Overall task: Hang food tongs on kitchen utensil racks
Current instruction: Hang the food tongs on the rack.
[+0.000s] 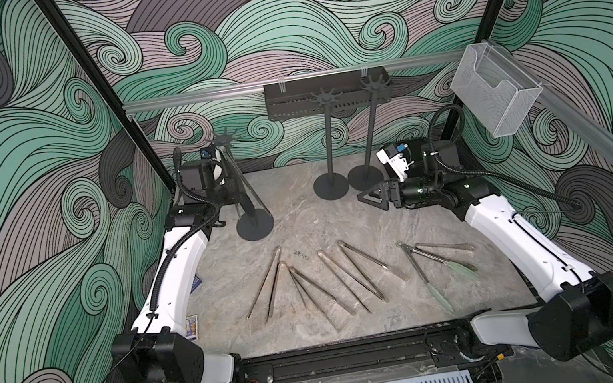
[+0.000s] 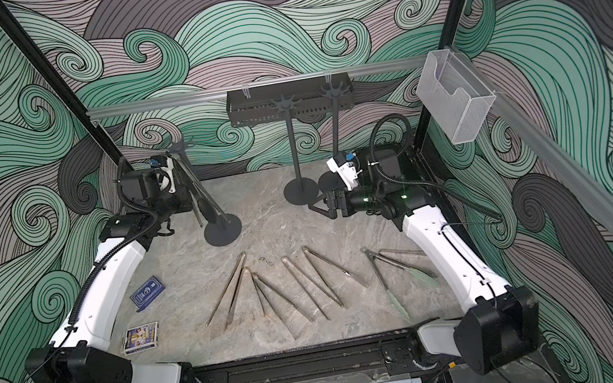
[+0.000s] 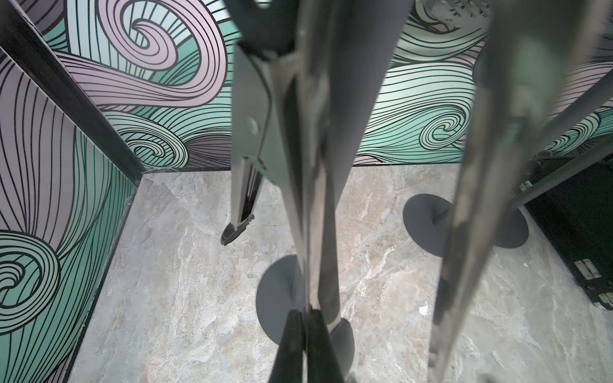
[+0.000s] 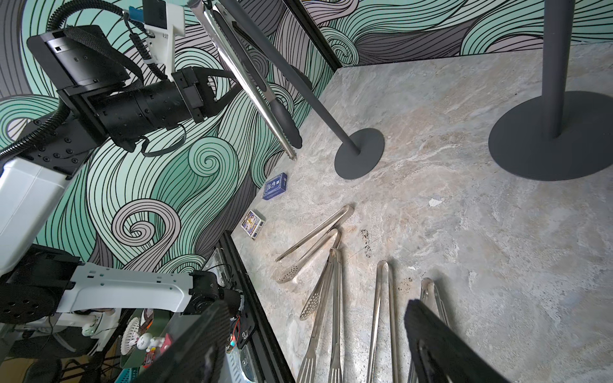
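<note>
Left gripper: held high beside the top of the left rack. Its fingers are pressed together, apparently pinching one steel arm of the raised tongs, whose two arms splay downward on either side of the pole.
Left rack: stands at the left rear of the tabletop. The raised tongs reach up to its hook star, but whether their loop sits over a hook cannot be told.
Black-tipped tongs: hangs close along the same pole with its tip clear of the tabletop. It is judged to be already hung.
Steel tongs on the tabletop: five pairs fanned in a row at front centre, hinge ends pointing rearward, untouched.
Middle rack and right rack: side by side at rear centre, bases nearly touching. Their hook stars are bare in both top views.
Right gripper: held high, just in front of the right rack's base, jaws spread, holding nothing.
Green-tipped tongs: lies at front right, crossing a further steel pair.
Progress: early. One pair is judged hung and one is at the hooks. Seven lie on the tabletop, as far as can be counted, and two racks are unused.
</note>
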Controlling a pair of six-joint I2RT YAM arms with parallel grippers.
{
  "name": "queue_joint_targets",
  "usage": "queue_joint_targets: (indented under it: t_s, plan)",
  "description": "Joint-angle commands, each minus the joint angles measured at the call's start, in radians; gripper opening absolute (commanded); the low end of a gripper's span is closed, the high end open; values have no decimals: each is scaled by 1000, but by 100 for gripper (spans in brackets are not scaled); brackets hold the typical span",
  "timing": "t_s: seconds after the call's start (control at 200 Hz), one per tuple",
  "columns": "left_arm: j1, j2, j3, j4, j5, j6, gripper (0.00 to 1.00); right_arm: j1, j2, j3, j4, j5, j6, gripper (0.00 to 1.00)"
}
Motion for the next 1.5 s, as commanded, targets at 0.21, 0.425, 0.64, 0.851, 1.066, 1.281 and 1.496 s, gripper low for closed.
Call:
queue_joint_targets:
  t_s: [0.21, 0.425, 0.64, 0.851, 1.066, 1.281, 1.496]
  plan:
    - [0, 0, 13, -17, 15, 22, 22, -8, 6, -3, 26, -17, 7, 84]
    - [0, -4, 19, -25, 12, 26, 25, -10, 4, -2, 27, -20, 11, 84]
    - [0, -11, 30, -39, 11, 30, 33, -10, 7, -1, 31, -23, 15, 84]
    - [0, -30, 42, -81, 2, 41, 42, -12, 10, -1, 38, -30, 21, 84]
    - [0, -87, 47, -132, 33, 57, 51, -12, 15, -2, 27, -17, 28, 84]
    - [0, -160, 89, -226, 45, 71, 57, -8, 8, 14, -113, 105, 17, 84]
    - [0, -260, 66, -293, 112, 30, 60, -1, -43, 5, -371, 464, 25, 84]
